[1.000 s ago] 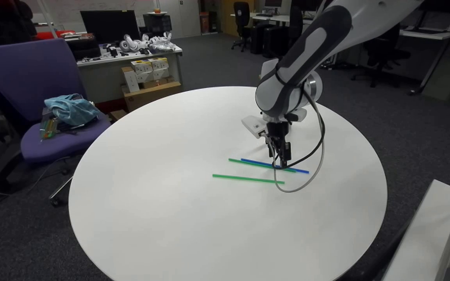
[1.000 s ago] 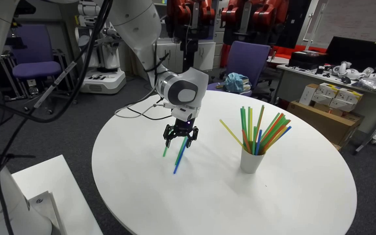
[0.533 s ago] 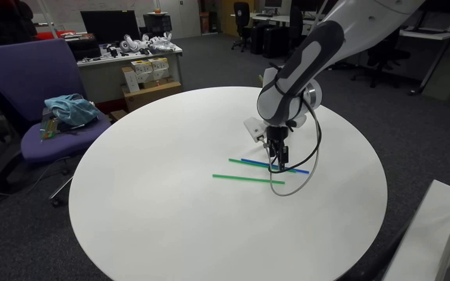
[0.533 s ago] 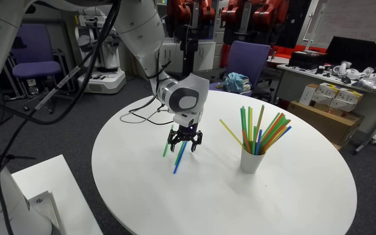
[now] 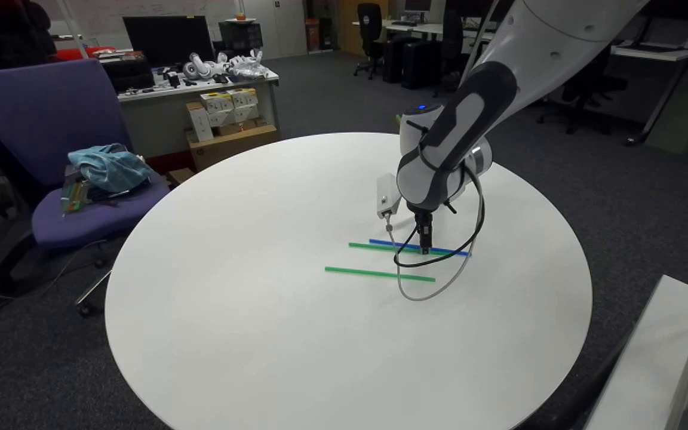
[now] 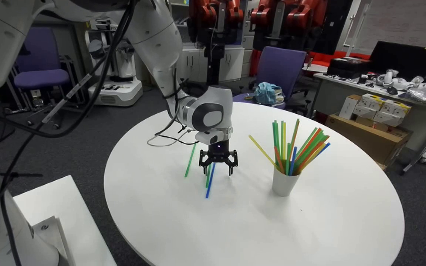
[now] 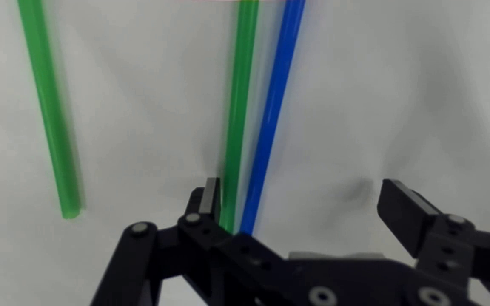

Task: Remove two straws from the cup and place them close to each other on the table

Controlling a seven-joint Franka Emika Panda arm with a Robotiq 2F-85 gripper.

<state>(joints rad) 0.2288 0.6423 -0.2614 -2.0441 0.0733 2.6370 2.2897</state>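
My gripper [image 7: 300,187] is open and low over the round white table [image 6: 309,232]. A blue straw [image 7: 272,114] and a green straw [image 7: 238,93] lie side by side between my fingers, close to the left finger in the wrist view. The green one is against or almost against that finger. The pair also shows in an exterior view, blue [image 6: 210,186] and green [image 6: 208,180]. Another green straw [image 7: 49,106] lies apart, outside the left finger. The white cup [image 6: 284,184] stands upright, full of coloured straws [image 6: 296,151]; my arm hides the cup in an exterior view.
A loose cable [image 5: 445,292] hangs from my wrist down by the straws. A purple chair [image 5: 51,125] with a blue cloth stands beyond the table's edge. A white side table [image 6: 57,207] stands by my base.
My gripper has come down and moved towards the cup, staying open. The blue straw and the green one beside it have shifted the same way, mostly at their near ends. The separate green straw stayed.
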